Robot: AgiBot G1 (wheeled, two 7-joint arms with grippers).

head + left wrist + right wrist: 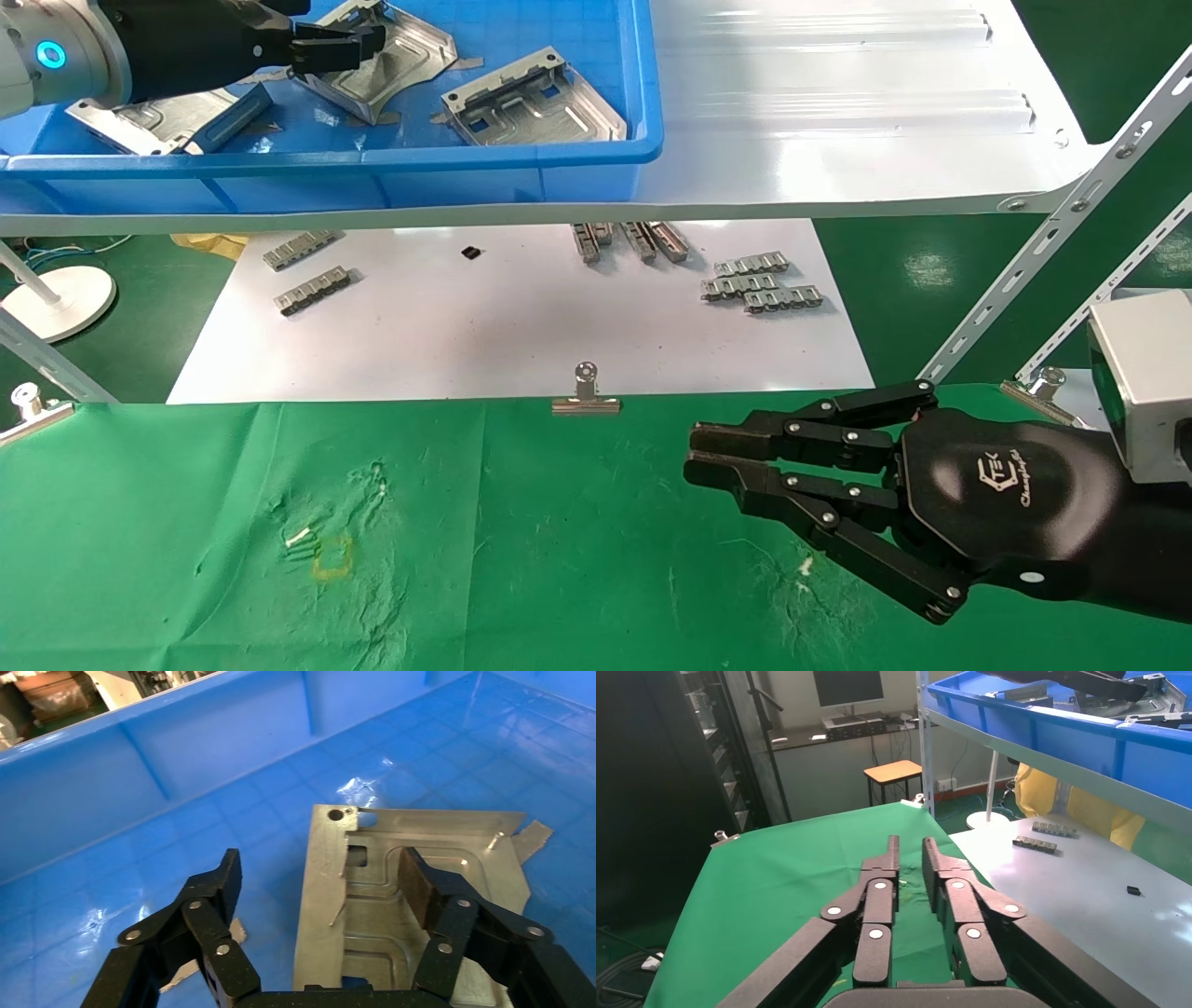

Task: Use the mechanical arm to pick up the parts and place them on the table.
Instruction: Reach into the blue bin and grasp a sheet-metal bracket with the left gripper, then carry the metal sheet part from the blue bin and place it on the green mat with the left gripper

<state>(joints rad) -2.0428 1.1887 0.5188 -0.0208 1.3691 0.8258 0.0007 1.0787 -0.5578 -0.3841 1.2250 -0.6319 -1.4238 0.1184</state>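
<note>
Three silver parts lie inside the blue bin (pixel 521 163) on the glossy white shelf (pixel 838 112): one part at the middle (pixel 400 70), tilted with one edge raised, a second part (pixel 535 102) to its right near the front wall, and a third part (pixel 158 121) to its left, partly hidden under the arm. The left gripper (pixel 340 45) is in the bin, directly at the middle part. In the left wrist view this part (pixel 393 896) lies on the blue floor of the bin, and the gripper (pixel 320 881) has its black fingers (pixel 211 903) spread wide; one finger is over the embossed surface of the part, the other is beside its folded edge, over the bin floor. I cannot tell if the pad touches the metal. The table (pixel 233 540) with the green cloth is below and in front of the shelf. The right gripper (pixel 708 457) hangs over this cloth on the right side, its fingers (pixel 884 881) released, with only a narrow gap. A silver binder clip (pixel 585 396) sits at the far edge of the cloth, and behind it small grey link strips (pixel 759 284) lie on a white sheet (pixel 521 326).
</note>
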